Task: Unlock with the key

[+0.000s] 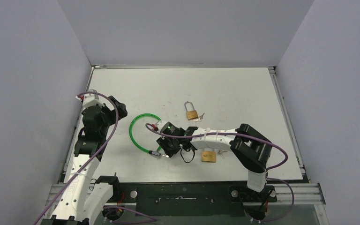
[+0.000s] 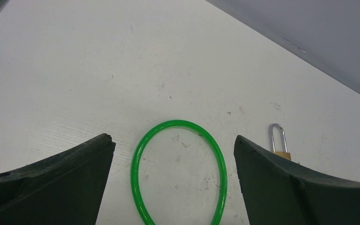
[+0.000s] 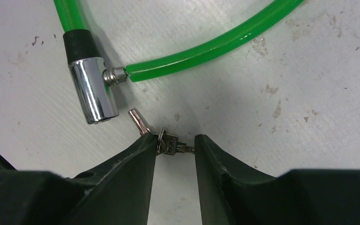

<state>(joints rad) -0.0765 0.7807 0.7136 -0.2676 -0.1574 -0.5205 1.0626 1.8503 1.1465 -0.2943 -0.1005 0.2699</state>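
A green cable lock [image 1: 132,129] lies looped left of the table's middle, its chrome barrel [image 3: 93,91] at the near end with the cable's pin seated in its side. A small bunch of keys [image 3: 168,143] lies on the table just below the barrel. My right gripper [image 3: 174,140] points down over it, one fingertip touching the key ring and the other the blade's tip. One key [image 3: 139,121] sticks out towards the barrel. My left gripper [image 2: 174,140] hangs open to the left of the cable loop [image 2: 138,159], holding nothing.
A brass padlock [image 1: 191,112] with a tall shackle lies beyond the loop, small keys [image 1: 201,116] beside it. A second brass padlock [image 1: 208,156] lies near the front edge under my right arm. Grey walls enclose the table on three sides.
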